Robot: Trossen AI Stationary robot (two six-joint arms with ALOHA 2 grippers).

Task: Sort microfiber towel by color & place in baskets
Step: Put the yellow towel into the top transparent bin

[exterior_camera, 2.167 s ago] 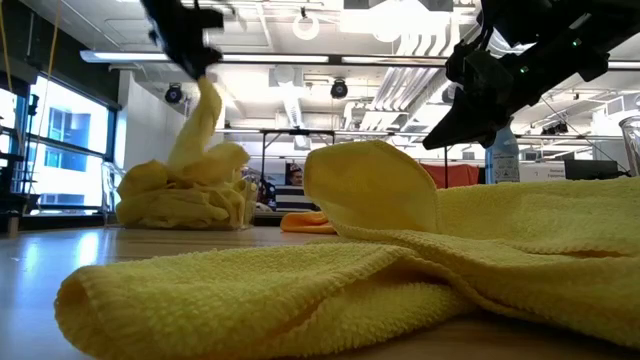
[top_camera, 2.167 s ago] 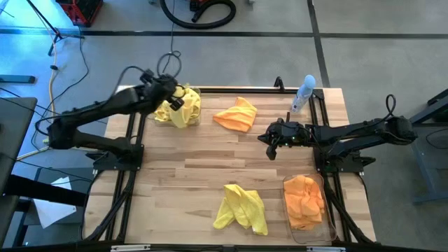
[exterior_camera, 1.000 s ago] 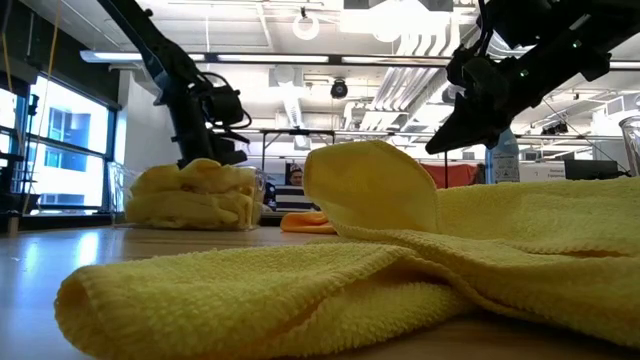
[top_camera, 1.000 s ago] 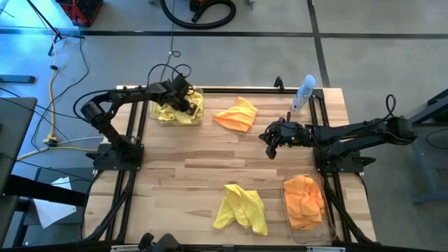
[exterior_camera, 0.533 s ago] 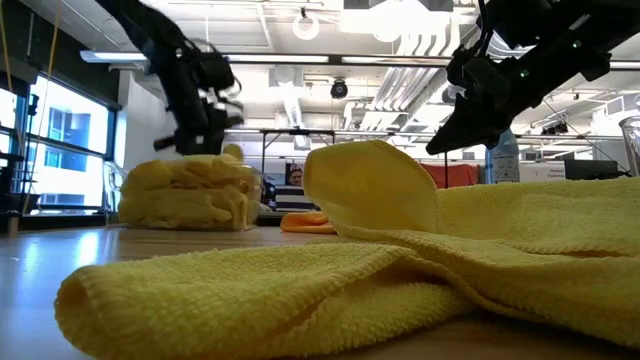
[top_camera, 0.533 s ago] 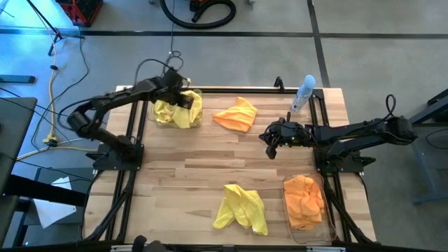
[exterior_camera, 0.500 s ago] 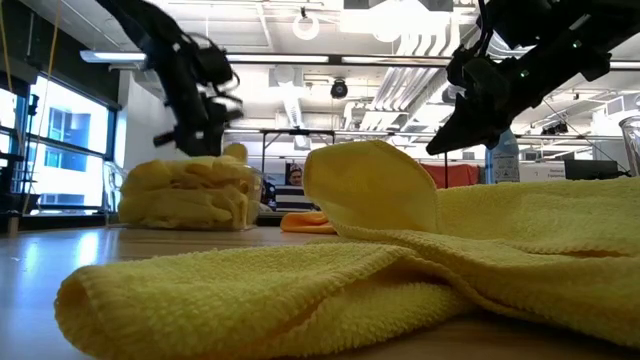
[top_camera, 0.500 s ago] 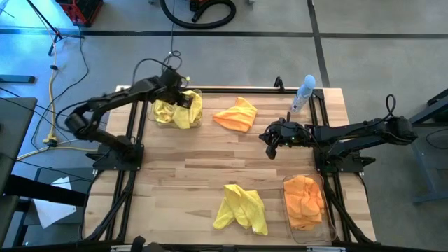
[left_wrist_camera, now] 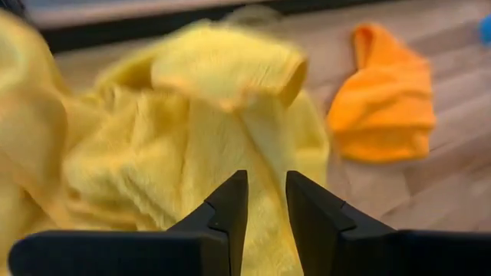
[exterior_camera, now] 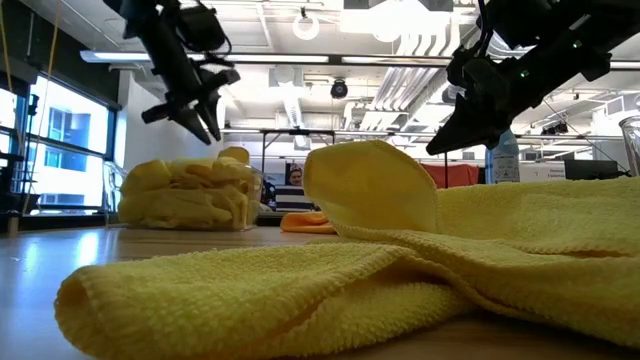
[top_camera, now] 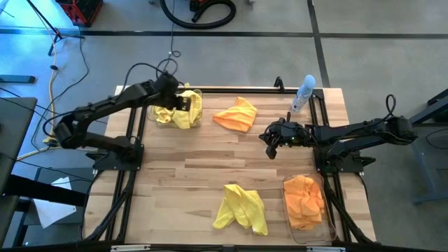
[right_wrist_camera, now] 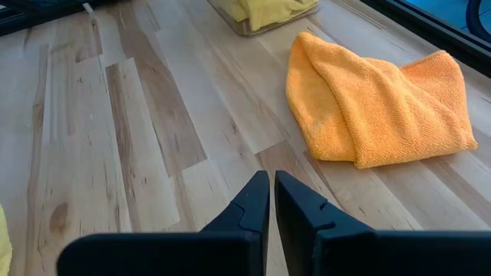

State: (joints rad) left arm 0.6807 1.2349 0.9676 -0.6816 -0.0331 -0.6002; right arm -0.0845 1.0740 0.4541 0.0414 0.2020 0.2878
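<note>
The left end effector [top_camera: 183, 99] hangs at the upper left of the high view, above the left bin [top_camera: 198, 117], which is packed with yellow cloths [top_camera: 170, 112]. In the low view it [exterior_camera: 205, 118] is clear of the heap [exterior_camera: 185, 194], nothing between its fingers. The left wrist view shows the fingers [left_wrist_camera: 227, 205] slightly parted with a narrow gap, pinching nothing, yellow cloth directly beyond them.

The right end effector [top_camera: 269, 145] hovers right of centre in the high view, over bare table [top_camera: 189, 178]. Its fingers [right_wrist_camera: 253, 203] are pressed together and empty in the right wrist view.

One orange cloth [top_camera: 236, 115] lies loose on the table at upper centre, between the left bin and the spray bottle [top_camera: 303, 93]. It also shows in the right wrist view [right_wrist_camera: 377, 102] and in the left wrist view [left_wrist_camera: 387, 96].

One yellow cloth [top_camera: 242, 208] lies crumpled at lower centre of the high view, just beside the right bin [top_camera: 323, 232]; it fills the foreground of the low view [exterior_camera: 330, 290].

The right bin, at lower right, holds orange cloths [top_camera: 304, 201].
</note>
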